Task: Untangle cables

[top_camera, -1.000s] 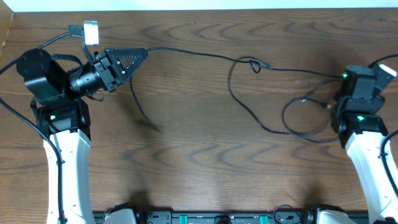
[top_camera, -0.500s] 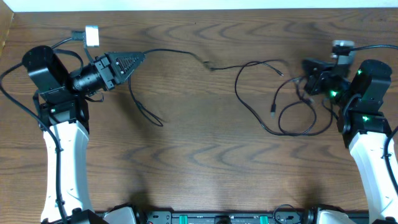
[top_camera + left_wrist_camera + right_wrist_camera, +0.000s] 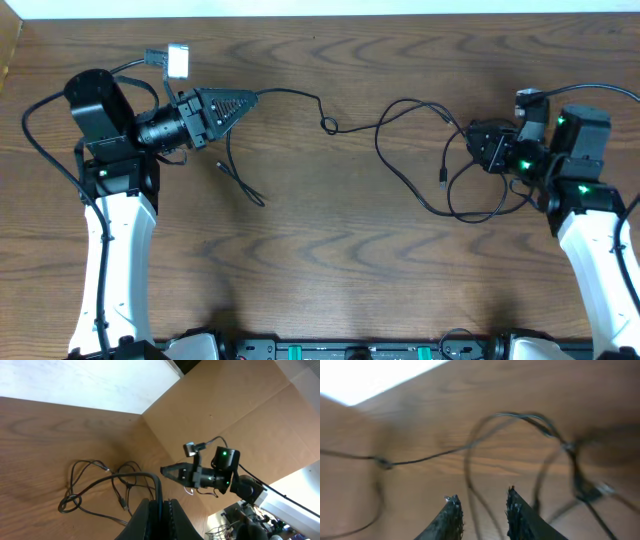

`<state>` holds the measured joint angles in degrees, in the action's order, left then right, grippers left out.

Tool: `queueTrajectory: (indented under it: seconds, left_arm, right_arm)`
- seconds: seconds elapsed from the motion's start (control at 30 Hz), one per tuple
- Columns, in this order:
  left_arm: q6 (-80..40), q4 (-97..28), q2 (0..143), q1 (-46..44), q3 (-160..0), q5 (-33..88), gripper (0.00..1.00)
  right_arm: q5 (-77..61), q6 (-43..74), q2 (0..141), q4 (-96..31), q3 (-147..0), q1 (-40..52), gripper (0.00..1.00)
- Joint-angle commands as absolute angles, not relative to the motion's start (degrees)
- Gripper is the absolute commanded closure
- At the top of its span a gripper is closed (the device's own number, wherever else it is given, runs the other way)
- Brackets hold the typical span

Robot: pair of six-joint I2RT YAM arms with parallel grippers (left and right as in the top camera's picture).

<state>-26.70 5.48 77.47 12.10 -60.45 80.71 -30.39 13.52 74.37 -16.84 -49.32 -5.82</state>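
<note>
- The cables [image 3: 328, 124] lay on the far half of the wooden worktop [image 3: 320, 290], their long run stretching left to right between the two arms.
- The left gripper [image 3: 250, 97] pointed right, its jaws pressed together on a black strand at the run's left end; the left wrist view showed that strand pinched between the closed tips [image 3: 161, 506].
- From that grip, a loose end [image 3: 245, 188] trailed toward the near edge and slightly right.
- Midway along, the strand formed a small knot-like loop, then ran right into a tangle of wide loops [image 3: 470, 200].
- The right gripper [image 3: 470, 137] pointed left at the tangle's right side, its jaws slightly apart [image 3: 482, 499] and clamped on nothing; the blurred strands lay beyond them.
</note>
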Motion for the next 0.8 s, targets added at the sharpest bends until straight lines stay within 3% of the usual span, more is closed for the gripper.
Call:
queueTrajectory:
  seconds: [0.0,0.27,0.43,0.53,0.63,0.77]
  left_arm:
    - [-25.56,5.56,77.36,12.01,-59.99,81.47,0.92]
    - [-26.83,5.41,76.14,12.03,-60.01,81.58,0.92]
    - [-26.85,1.06,76.16,12.01,-60.01,82.19,0.92]
    - [-26.87,-0.01,76.14,11.86,-60.01,85.65,0.92]
    - [-28.58,0.01,75.64,11.29,-60.01,88.33,0.92]
    - [-28.8,0.03,74.11,10.76,-59.99,89.03,0.92]
  right_arm:
    - [-22.44,16.73,77.56,-17.63,-49.78,-3.99,0.69]
    - [-23.7,18.48,86.48,-17.98,-49.78,1.17,0.58]
    - [-30.59,23.31,90.59,-10.44,-49.78,6.13,0.49]
    - [-30.52,29.65,92.51,-6.33,-49.78,8.91,0.43]
    - [-30.11,37.01,94.96,-2.76,-49.78,11.73,0.31]
    - [-31.11,53.3,97.76,1.17,-49.78,14.13,0.26]
